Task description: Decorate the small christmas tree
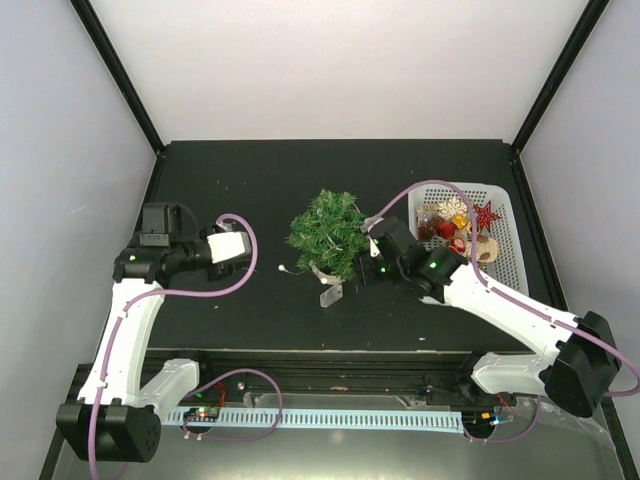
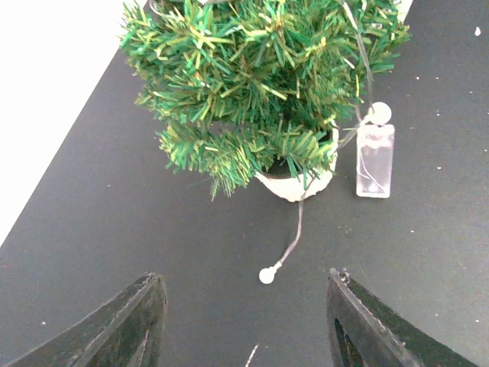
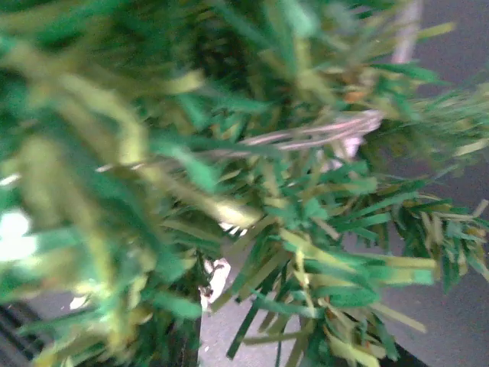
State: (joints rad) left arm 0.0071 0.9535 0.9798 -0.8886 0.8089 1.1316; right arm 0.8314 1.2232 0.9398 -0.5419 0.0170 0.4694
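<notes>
The small christmas tree (image 1: 328, 230) stands mid-table in a white pot (image 2: 294, 186). A thin light wire runs through its branches, and one end with a round bulb (image 2: 267, 274) lies on the table. My left gripper (image 1: 243, 246) hovers left of the tree, open, with nothing between its fingers (image 2: 145, 321). My right gripper (image 1: 368, 250) is pushed into the tree's right side. In the right wrist view, blurred green branches (image 3: 306, 206) and a pale wire (image 3: 321, 134) fill the frame and hide the jaws.
A clear plastic battery box (image 2: 375, 160) lies beside the pot at the tree's near side. A white mesh basket (image 1: 505, 250) at the right holds several ornaments, among them a red star (image 1: 487, 215). Black frame posts stand at the table's far corners.
</notes>
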